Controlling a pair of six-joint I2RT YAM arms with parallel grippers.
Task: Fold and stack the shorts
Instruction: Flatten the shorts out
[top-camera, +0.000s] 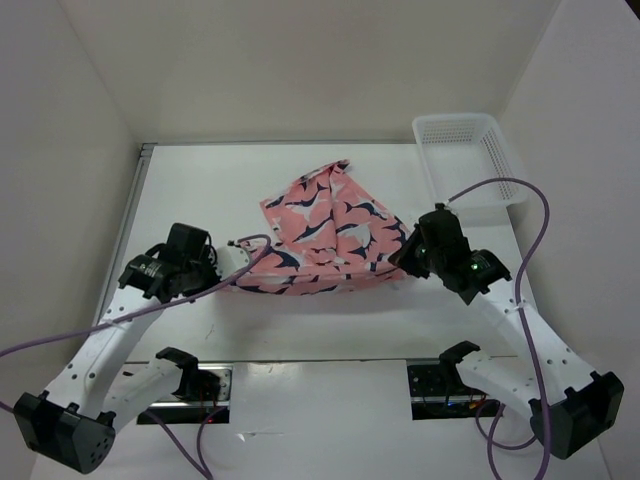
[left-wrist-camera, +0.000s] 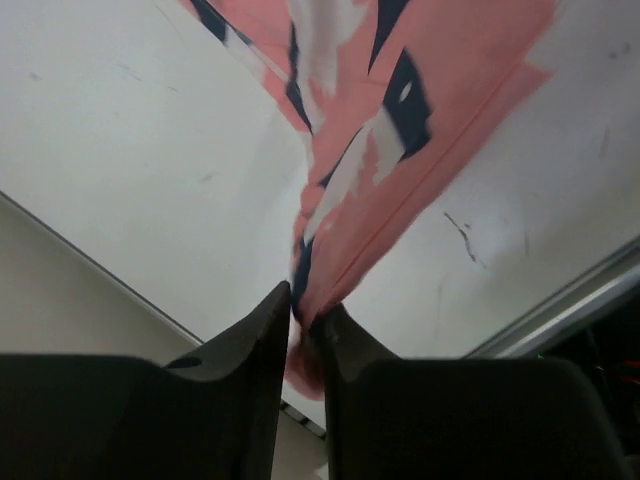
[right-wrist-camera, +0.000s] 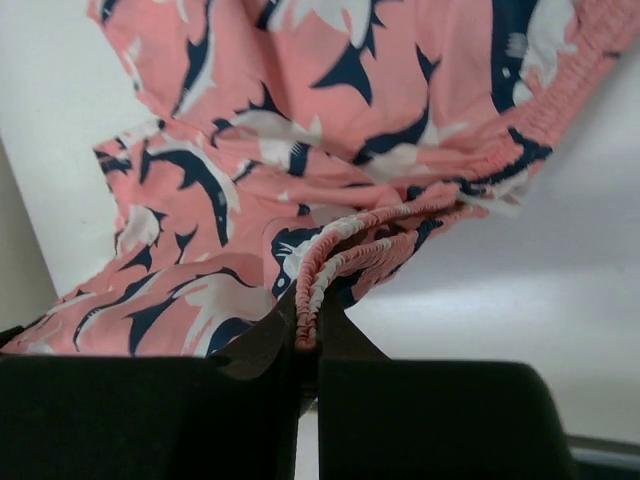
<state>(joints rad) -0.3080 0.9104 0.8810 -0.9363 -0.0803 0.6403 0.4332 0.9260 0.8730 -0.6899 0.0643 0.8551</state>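
**Shorts (top-camera: 330, 235) held between both grippers over the table (top-camera: 330, 330)**
A gathered edge is pinched by the left gripper (left-wrist-camera: 303, 305) and the elastic waistband is clamped by the right gripper (right-wrist-camera: 305, 322). The fabric is spread at mid-table, left of the white basket (top-camera: 465, 150).

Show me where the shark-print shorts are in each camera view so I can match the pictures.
Top external: shorts at center, spread in a rough triangle.
Left wrist: shorts run from the top right down into the left end effector.
Right wrist: shorts fill the upper left, waistband pinched by the right end effector.
Shared landmark: the white table, behind the shorts in all three.
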